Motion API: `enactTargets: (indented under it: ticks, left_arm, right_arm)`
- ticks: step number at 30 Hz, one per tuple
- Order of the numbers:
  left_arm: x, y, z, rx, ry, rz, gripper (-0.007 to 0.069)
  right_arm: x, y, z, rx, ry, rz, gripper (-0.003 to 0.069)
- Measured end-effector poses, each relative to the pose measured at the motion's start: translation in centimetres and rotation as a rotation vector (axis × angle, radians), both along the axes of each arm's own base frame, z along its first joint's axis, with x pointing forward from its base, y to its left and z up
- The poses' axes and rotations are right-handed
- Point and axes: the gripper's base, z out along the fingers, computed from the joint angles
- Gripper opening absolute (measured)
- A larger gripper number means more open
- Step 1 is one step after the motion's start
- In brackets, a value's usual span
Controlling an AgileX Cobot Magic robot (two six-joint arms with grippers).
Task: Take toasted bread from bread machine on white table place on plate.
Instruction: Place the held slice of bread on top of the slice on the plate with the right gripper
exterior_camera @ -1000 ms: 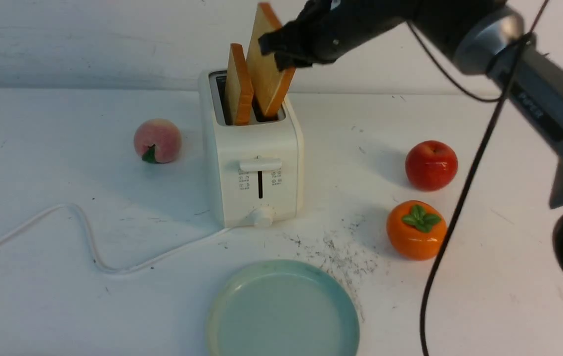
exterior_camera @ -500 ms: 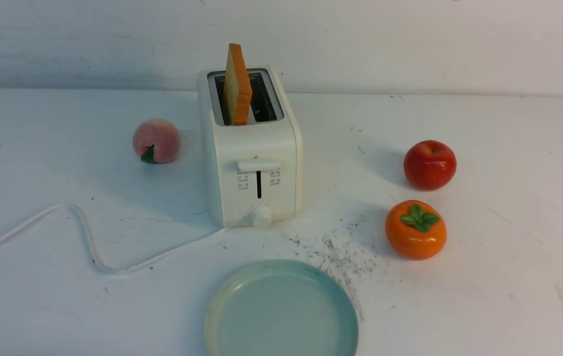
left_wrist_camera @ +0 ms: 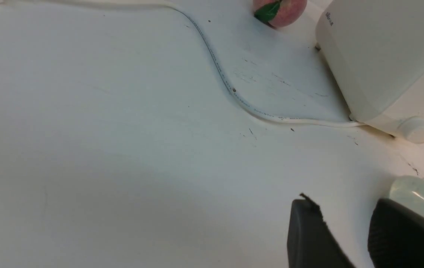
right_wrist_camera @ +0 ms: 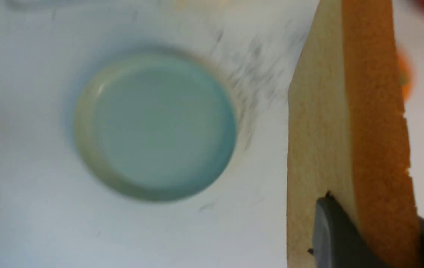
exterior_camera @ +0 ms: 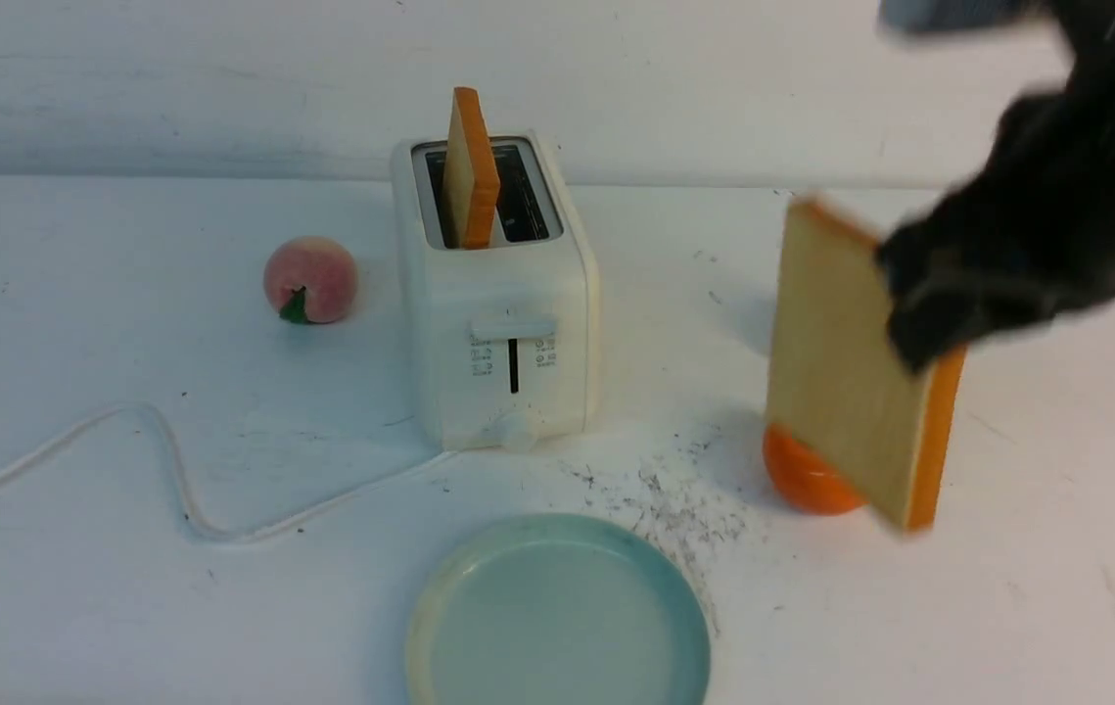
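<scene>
My right gripper (exterior_camera: 919, 313) is shut on one slice of toasted bread (exterior_camera: 841, 372), held upright in the air at the right, in front of the orange fruit. The right wrist view shows the fingers clamping this slice (right_wrist_camera: 346, 111), with the plate (right_wrist_camera: 156, 123) below and to the side. The second slice (exterior_camera: 472, 166) stands in the left slot of the bread machine (exterior_camera: 508, 313); its right slot is empty. The pale blue-green plate (exterior_camera: 557, 617) lies empty on the white table (exterior_camera: 126, 587) in front of the machine. My left gripper (left_wrist_camera: 342, 208) is open and empty, low over the table beside the plate's rim (left_wrist_camera: 416, 197).
A peach (exterior_camera: 310, 279) lies left of the bread machine. An orange fruit (exterior_camera: 802, 480) shows partly behind the held slice; the red apple is hidden. The white cord (exterior_camera: 175, 470) snakes across the table's left half. Dark scuffs (exterior_camera: 684, 499) mark the table right of the plate.
The right gripper lifted the slice out of the right slot, left the front view, and now is back at the right with the slice lower, in front of the fruits.
</scene>
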Motion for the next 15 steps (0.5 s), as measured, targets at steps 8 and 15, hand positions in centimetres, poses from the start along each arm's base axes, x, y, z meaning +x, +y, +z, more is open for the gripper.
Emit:
enactTargets:
  ticks: [8, 15]
  left_arm:
    - [0.0, 0.0, 0.0, 0.001, 0.0, 0.0, 0.0239]
    - [0.0, 0.0, 0.0, 0.001, 0.0, 0.0, 0.0239]
  right_arm:
    - [-0.6, 2.8, -6.3, 0.264, 0.124, 0.143, 0.0106]
    - [1.1, 5.0, -8.1, 0.442, 0.123, 0.223, 0.0106]
